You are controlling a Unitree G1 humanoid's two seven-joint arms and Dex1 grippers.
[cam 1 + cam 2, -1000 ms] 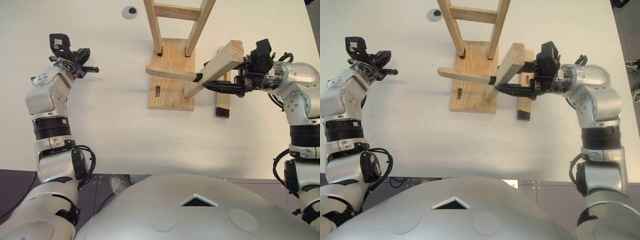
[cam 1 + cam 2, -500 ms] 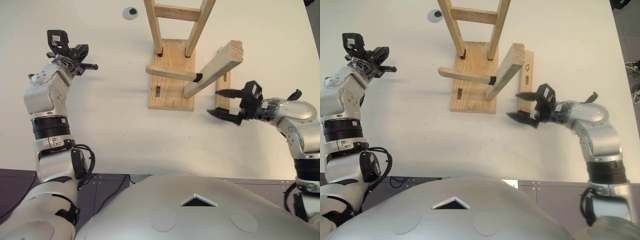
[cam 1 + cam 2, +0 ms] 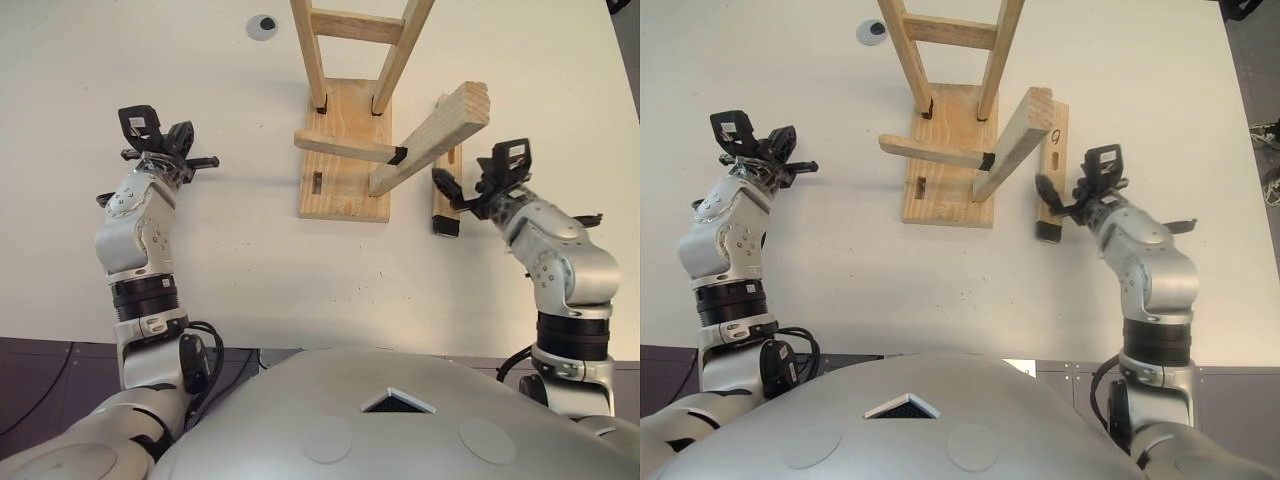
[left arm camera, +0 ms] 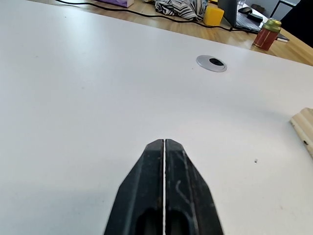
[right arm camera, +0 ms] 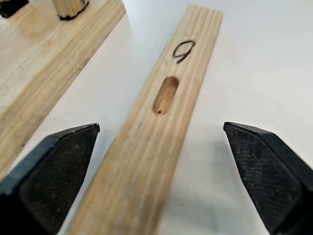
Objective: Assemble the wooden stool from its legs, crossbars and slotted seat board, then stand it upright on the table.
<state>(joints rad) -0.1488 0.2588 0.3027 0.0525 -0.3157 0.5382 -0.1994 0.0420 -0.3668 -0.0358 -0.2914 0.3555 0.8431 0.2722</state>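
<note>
The slotted seat board (image 3: 342,190) lies flat on the white table. Two legs joined by a crossbar (image 3: 355,22) stand upright in its far slots. A third leg (image 3: 432,138) stands upright in the board's near right slot, with a crossbar (image 3: 342,147) sticking out from it to the left. A loose leg (image 3: 446,200) with an oval slot (image 5: 165,94) lies flat to the right of the board. My right gripper (image 3: 470,183) is open just above it, one finger on each side. My left gripper (image 3: 190,160) is shut and empty, over bare table left of the board.
A grey cable grommet (image 3: 262,24) sits in the table at the far left of the stool parts. The table's right edge (image 3: 1240,150) runs close to my right arm. A corner of the seat board (image 4: 305,128) appears in the left wrist view.
My right gripper let go of the third leg, drew back toward me, then came in open over the loose leg. The third leg stayed put. My left arm shifted toward the board.
</note>
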